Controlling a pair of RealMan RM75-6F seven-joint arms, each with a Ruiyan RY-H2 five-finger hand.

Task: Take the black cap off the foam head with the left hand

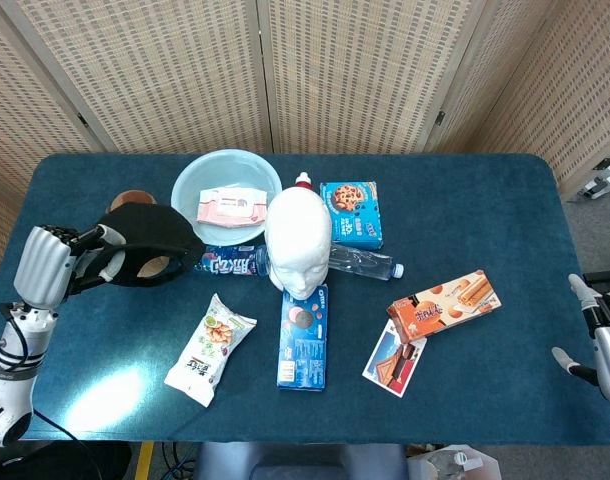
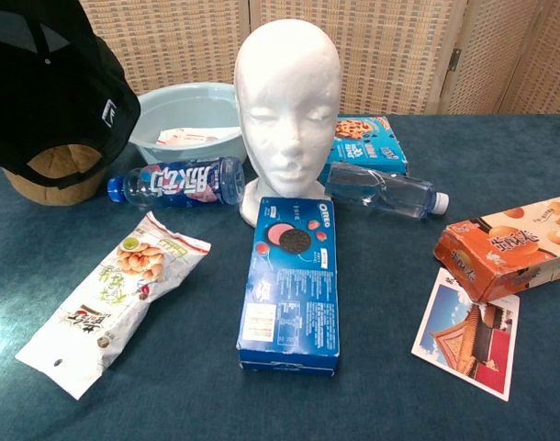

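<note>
The white foam head (image 1: 298,243) stands bare at the table's middle, also in the chest view (image 2: 289,101). My left hand (image 1: 47,263) at the far left grips the black cap (image 1: 145,243) by its rim, holding it above the table left of the head. In the chest view the cap (image 2: 55,87) fills the upper left corner; the hand itself is hidden there. My right hand (image 1: 603,335) hangs at the table's right edge, fingers apart and holding nothing.
A light blue basin (image 1: 184,183) with a pink pack sits behind the cap. A brown round object (image 2: 41,175) lies under the cap. A blue bottle (image 2: 179,181), snack bag (image 2: 115,299), Oreo box (image 2: 292,280), clear bottle (image 2: 383,196), cookie box (image 1: 351,212), orange box (image 1: 443,303) and postcard (image 1: 393,358) surround the head.
</note>
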